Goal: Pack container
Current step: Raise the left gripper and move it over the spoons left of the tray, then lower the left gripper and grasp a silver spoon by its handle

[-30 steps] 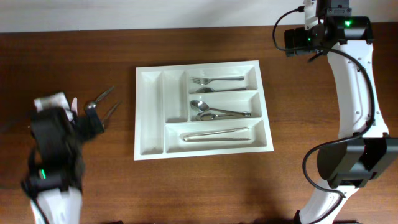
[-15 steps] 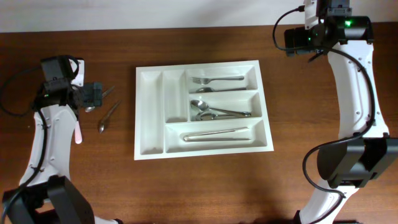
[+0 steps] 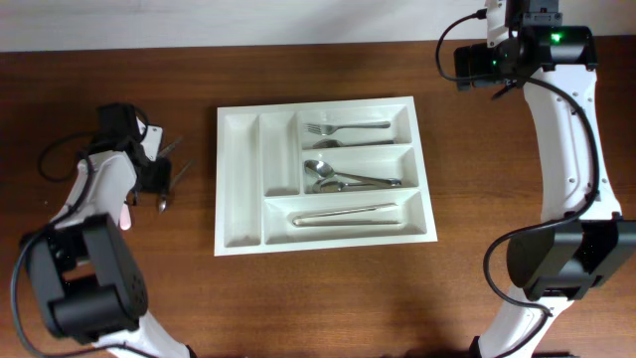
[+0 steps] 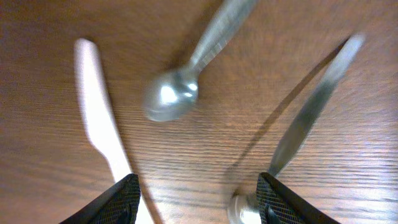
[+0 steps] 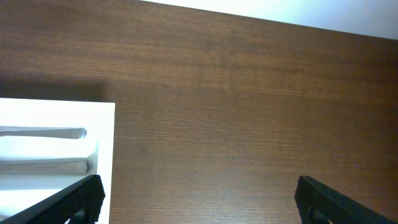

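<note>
Left gripper (image 4: 200,199): jaws apart, low over the table (image 3: 328,298), nothing clamped; bare wood shows between the fingertips (image 4: 127,196); the rounded end of a metal utensil (image 4: 314,112) lies just inside the right-hand fingertip, contact cannot be told; a spoon (image 4: 168,99) lies ahead of the jaws, bowl toward the camera, handle running up and right; a white knife (image 4: 93,112) lies at the left, its end passing by the left-hand fingertip; view blurred.

Right gripper (image 5: 202,193): jaws wide apart, holding nothing, over bare wood off the container's far right corner.

Container (image 3: 238,179): flat at table centre, between the two arms, well apart from the loose cutlery at the left; top long compartment holds a fork (image 3: 343,127); middle one holds piled spoons (image 3: 338,179); bottom one holds one long metal piece (image 3: 343,214), kind not clear.
</note>
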### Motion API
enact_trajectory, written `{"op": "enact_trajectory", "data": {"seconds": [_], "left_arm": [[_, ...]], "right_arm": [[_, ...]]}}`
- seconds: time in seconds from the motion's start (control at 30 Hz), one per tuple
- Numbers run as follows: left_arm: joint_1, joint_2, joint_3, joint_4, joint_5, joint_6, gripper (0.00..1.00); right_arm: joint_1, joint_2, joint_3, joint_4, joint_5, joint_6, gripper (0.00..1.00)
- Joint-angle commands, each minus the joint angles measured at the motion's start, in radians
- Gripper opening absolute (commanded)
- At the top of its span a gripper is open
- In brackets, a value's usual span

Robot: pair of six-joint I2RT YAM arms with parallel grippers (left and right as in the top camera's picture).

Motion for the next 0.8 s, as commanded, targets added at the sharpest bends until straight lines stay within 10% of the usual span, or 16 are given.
{"op": "enact_trajectory", "data": {"seconds": [0.0, 0.77], "left_arm": [[0.002, 0.055, 0.018, -0.002, 0.065, 0.102, 0.61], [0.003, 0.063, 0.092, 0.071, 0.175, 0.112, 0.71]], "right_arm": [[-0.001, -0.008, 0.017, 0.003, 0.008, 0.005, 0.99], [-0.001, -0.008, 0.017, 0.003, 0.008, 0.005, 0.99]]}}
